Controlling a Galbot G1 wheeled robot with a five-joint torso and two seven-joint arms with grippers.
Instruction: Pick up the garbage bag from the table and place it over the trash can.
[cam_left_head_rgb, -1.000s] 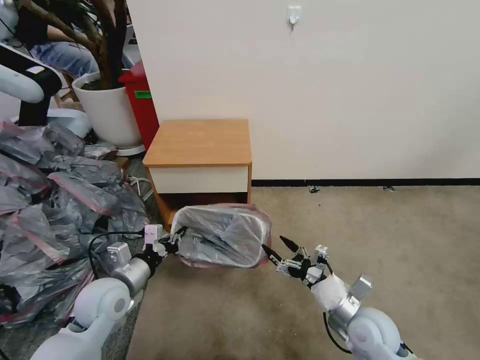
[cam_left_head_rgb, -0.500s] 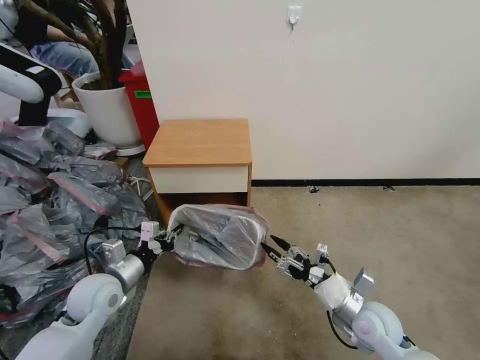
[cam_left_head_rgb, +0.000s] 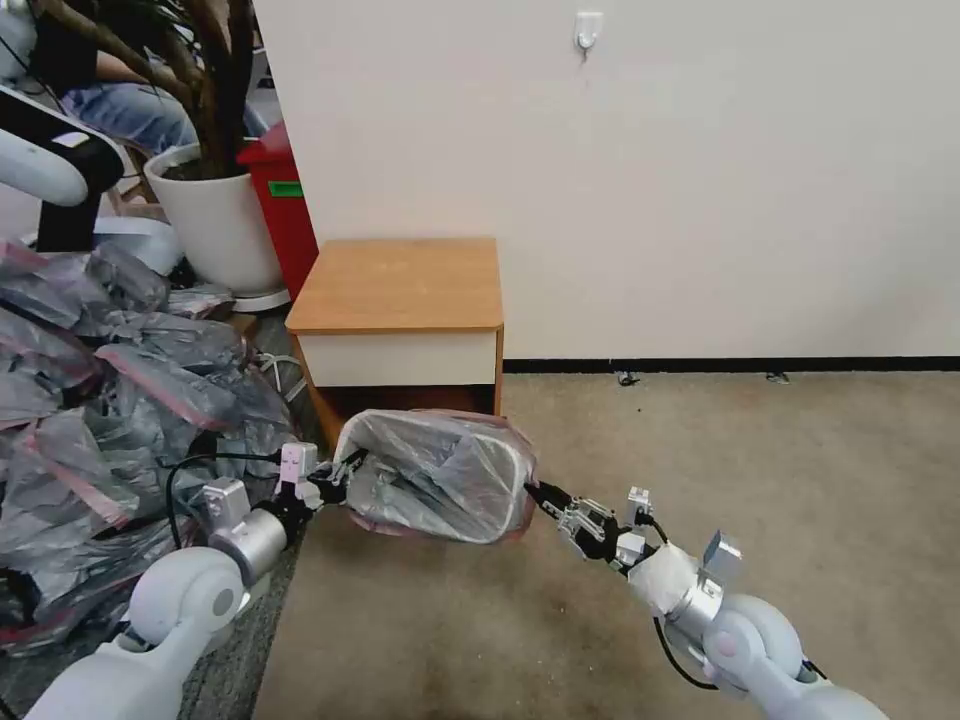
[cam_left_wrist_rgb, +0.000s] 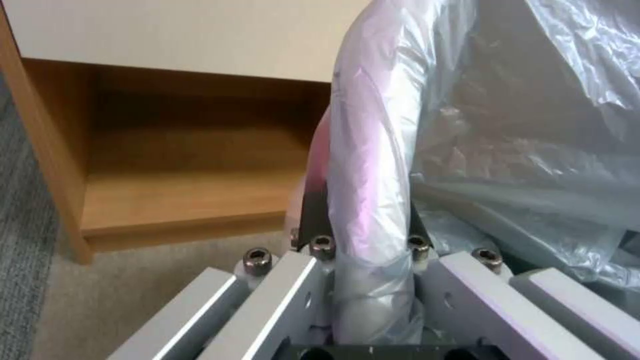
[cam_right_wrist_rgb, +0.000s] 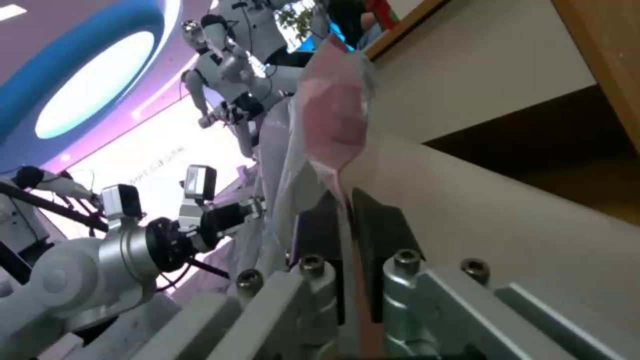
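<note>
We have the garbage bag (cam_left_head_rgb: 440, 475) off the table (cam_left_head_rgb: 400, 285) and draped over the trash can (cam_right_wrist_rgb: 480, 200), which stands on the carpet just in front of the table's front edge. Our left gripper (cam_left_head_rgb: 335, 480) is clamped on the bag's rim at the can's left side, the plastic bunched between its fingers (cam_left_wrist_rgb: 313, 225). Our right gripper (cam_left_head_rgb: 545, 493) is at the can's right side, its fingers (cam_right_wrist_rgb: 383, 227) closed on the pink band of the bag. The bag looks stretched across the opening with the pink edge around the rim. We judge the covering nearly done: what is left is seating the rim snugly and letting go.
</note>
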